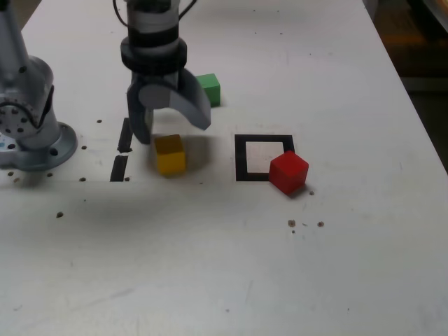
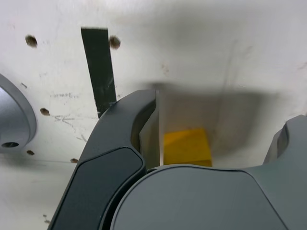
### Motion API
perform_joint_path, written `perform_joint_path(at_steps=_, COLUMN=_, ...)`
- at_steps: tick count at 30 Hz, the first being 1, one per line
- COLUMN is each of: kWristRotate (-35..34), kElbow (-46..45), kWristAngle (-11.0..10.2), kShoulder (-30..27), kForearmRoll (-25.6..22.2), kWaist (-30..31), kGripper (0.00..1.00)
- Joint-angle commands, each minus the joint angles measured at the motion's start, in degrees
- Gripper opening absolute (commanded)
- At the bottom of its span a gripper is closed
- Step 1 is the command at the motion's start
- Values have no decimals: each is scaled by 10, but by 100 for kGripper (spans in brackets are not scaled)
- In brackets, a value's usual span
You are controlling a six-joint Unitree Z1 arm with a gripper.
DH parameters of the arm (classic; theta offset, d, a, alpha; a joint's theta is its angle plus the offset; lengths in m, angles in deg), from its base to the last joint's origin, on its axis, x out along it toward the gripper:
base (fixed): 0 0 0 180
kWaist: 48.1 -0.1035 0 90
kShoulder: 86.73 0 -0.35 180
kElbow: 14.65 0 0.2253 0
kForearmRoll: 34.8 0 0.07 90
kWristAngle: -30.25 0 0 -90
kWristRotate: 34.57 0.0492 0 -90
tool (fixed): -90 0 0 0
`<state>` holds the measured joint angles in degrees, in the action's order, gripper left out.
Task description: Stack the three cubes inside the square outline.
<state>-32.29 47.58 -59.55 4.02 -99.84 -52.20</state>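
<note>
1. Three cubes sit on your white table [image 1: 350, 266] in the exterior view, none stacked. The yellow cube [image 1: 170, 154] is nearest the arm, the green cube [image 1: 208, 89] lies farther back, and the red cube [image 1: 288, 172] is toward the exterior view's right.
2. Ext. view: the square outline [image 1: 264, 158] is to the right of the yellow cube, well apart from it. The red cube sits on the outline's near right corner, partly over the tape and partly outside; the white centre is mostly bare.
3. Ext. view: your gripper [image 1: 171, 124] points down just above the yellow cube, jaws spread wide, one finger on each side. You see a gap between the fingers and the cube; nothing is grasped, and the cube rests on the table.
4. Ext. view: two short black tape strips [image 1: 122, 150] lie just left of the yellow cube, w/ small screw holes dotted around them. The arm's grey base [image 1: 31, 133] stands at the far left.
5. Wrist view: the yellow cube [image 2: 187, 147] shows between the open jaws, in the gripper's shadow, closer to one dark finger [image 2: 125, 125] than to the other.
6. Wrist view: one tape strip [image 2: 99, 67] runs beside that finger, w/ holes near it, and part of the grey base [image 2: 14, 122] shows at the edge. Green cube, red cube and outline aren't in this view.
</note>
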Motion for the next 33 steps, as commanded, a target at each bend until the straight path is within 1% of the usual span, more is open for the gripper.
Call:
perform_joint_path(at_steps=1, kWristRotate=-1, kElbow=13, kWristAngle=-14, kShoulder=-14, kForearmRoll=-11, kWaist=-1, kGripper=91)
perform_joint_path(at_steps=5, kWristRotate=-2, kElbow=42, kWristAngle=-40, kShoulder=-29, kForearmRoll=-44, kWaist=0, kGripper=91)
perform_joint_path(at_steps=9, kWristRotate=-2, kElbow=86, kWristAngle=-58, kShoulder=-35, kForearmRoll=-83, kWaist=13, kGripper=92)
perform_joint_path(at_steps=12, kWristRotate=-2, kElbow=124, kWristAngle=-65, kShoulder=-35, kForearmRoll=-105, kWaist=32, kGripper=93)
perform_joint_path(at_steps=16, kWristRotate=-16, kElbow=167, kWristAngle=-65, kShoulder=-29, kForearmRoll=-120, kWaist=58, kGripper=94)
perform_joint_path(at_steps=19, kWristRotate=-36, kElbow=188, kWristAngle=-57, kShoulder=-19, kForearmRoll=-124, kWaist=74, kGripper=95)
perform_joint_path(at_steps=23, kWristRotate=-63, kElbow=212, kWristAngle=-37, kShoulder=4, kForearmRoll=-124, kWaist=94, kGripper=96)
perform_joint_path(at_steps=29, kWristRotate=-100, kElbow=257, kWristAngle=5, kShoulder=51, kForearmRoll=-121, kWaist=128, kGripper=97)
perform_joint_path(at_steps=33, kWristRotate=-126, kElbow=283, kWristAngle=28, kShoulder=81, kForearmRoll=-121, kWaist=142, kGripper=97)
